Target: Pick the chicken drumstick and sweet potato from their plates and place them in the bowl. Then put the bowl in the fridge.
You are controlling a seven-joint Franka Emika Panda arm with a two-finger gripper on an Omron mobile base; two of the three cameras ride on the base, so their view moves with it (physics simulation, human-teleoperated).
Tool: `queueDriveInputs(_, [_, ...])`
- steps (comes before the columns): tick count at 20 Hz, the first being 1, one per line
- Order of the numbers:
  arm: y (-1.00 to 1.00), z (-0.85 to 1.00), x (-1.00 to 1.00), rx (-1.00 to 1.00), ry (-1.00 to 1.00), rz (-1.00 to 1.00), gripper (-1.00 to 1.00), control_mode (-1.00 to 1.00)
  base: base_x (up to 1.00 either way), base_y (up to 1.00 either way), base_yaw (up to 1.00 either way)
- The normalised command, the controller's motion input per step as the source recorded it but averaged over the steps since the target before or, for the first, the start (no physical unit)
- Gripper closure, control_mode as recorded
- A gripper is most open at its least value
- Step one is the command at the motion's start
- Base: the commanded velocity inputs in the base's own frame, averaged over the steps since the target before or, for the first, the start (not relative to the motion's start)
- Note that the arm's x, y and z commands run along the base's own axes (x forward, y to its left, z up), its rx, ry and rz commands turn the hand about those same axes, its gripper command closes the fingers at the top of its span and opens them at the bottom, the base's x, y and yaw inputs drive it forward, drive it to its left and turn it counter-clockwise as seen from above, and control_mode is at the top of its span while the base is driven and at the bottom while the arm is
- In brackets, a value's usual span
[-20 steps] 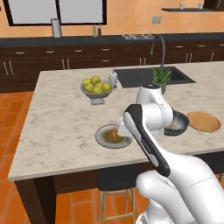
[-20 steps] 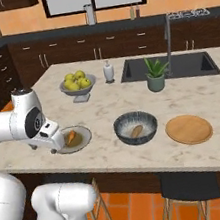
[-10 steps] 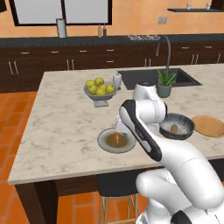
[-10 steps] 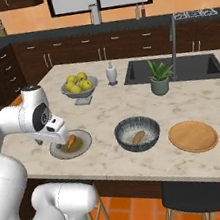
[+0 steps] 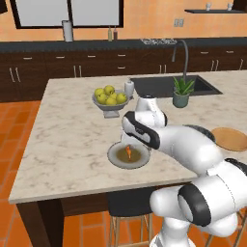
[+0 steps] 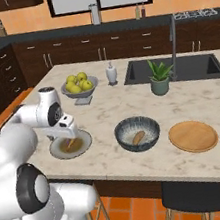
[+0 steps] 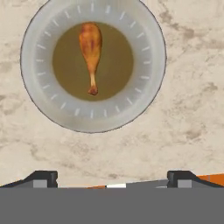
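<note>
Hand view shows the chicken drumstick [image 7: 91,54] lying on the grey plate [image 7: 148,94], the released gripper [image 7: 112,178] above; descending off-centre, a finger could strike the rim

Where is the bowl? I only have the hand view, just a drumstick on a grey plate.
Observer: The bowl sits beside the grey plate, between it and the wooden plate.
Operator: Anything in the bowl?
Observer: One small tan piece lies inside.
Operator: And the wooden plate?
Observer: Its whole top shows as bare wood.
</note>
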Motion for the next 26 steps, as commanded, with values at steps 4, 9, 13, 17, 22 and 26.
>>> queueDriveInputs(4, [0.04,-0.37,0.81,-0.05,0.04,0.0,-1.0,-1.0,0.0,0.0,0.0])
queueDriveInputs(9, [0.06,-0.5,0.67,-0.03,0.0,0.0,-1.0,-1.0,0.0,0.0,0.0])
queueDriveInputs(13, [0.16,-0.5,0.51,-0.04,0.02,0.0,-1.0,-1.0,0.0,0.0,0.0])
queueDriveInputs(17, [0.03,-0.45,0.29,-0.01,0.05,0.0,-1.0,-1.0,0.0,0.0,0.0])
queueDriveInputs(22, [0.0,-0.45,0.15,0.0,0.05,0.0,-1.0,-1.0,0.0,0.0,0.0])
queueDriveInputs(26, [0.09,-0.38,0.0,-0.02,0.03,-0.03,1.0,-1.0,0.0,0.0,0.0])
